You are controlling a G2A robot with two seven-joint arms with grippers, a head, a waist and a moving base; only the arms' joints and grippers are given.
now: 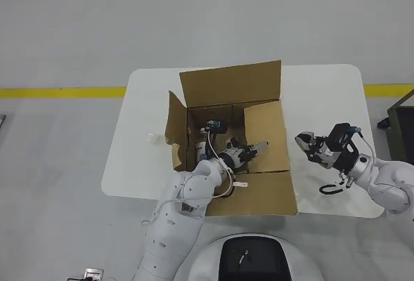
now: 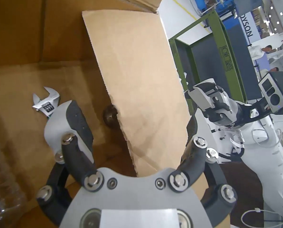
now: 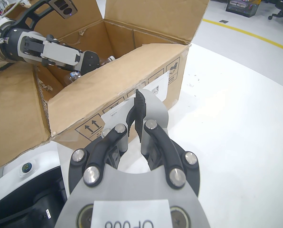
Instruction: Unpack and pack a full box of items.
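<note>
Nearest the robot, the left gripper (image 2: pixel 130 119) is down in the open box (image 3: pixel 122 84). Its jaws are wide open and hold nothing. One finger is inside the box and the other is outside a side flap (image 2: pixel 136 72), so the flap stands between them. Just past the inside finger, a metal wrench (image 2: pixel 46 104) lies flat on the box floor. A small dark round thing (image 2: pixel 110 117) sits by the flap's edge. A clear plastic bottle (image 3: pixel 108 59) is in the box too. Farther out, over the white worktop (image 1: pixel 333 91), the right gripper (image 3: pixel 136 115) hangs near the box's outer wall. It is squeezed tight with nothing in it.

The wrench is probably heavy, hard and smooth, so a grip across the middle of its handle seems best. The bottle looks light and squashy and may slip, so a soft hold around its body should do. The flap is thin card and will likely bend.

The left wrist view looks at the box floor and the wrench. From the right wrist view the box wall hides that floor, but the bottle's top and the stickers (image 3: pixel 161 84) on the wall are plain there.
</note>
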